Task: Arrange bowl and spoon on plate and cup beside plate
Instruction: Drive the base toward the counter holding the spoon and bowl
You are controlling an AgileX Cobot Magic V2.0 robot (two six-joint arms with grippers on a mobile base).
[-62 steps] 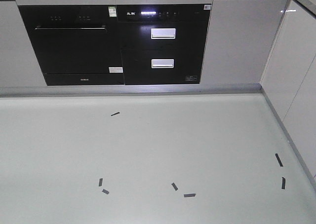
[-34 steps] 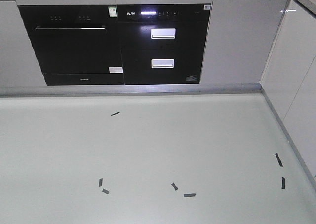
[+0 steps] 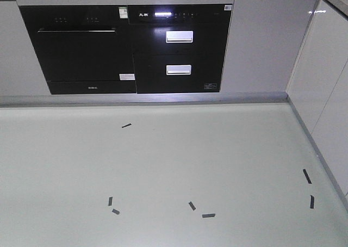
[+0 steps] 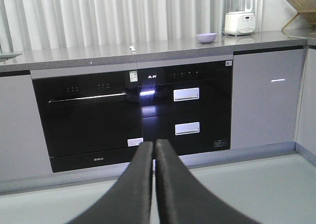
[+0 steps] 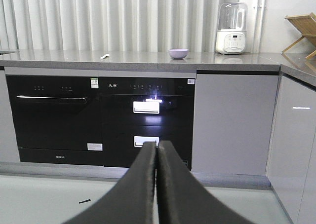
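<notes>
Barely started, by the look; bowl [image 5: 178, 53] and spoon [image 5: 104, 56] well apart on far counter [image 5: 237, 60]; no plate or cup in view; left gripper [image 4: 153, 145], right gripper [image 5: 157, 145] pressed together, empty; everything left to arrange.

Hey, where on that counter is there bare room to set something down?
The counter is bare between the spoon and the bowl, and also left of the spoon. Right of the bowl it gets crowded: the white blender and the wooden rack sit toward the corner.
</notes>
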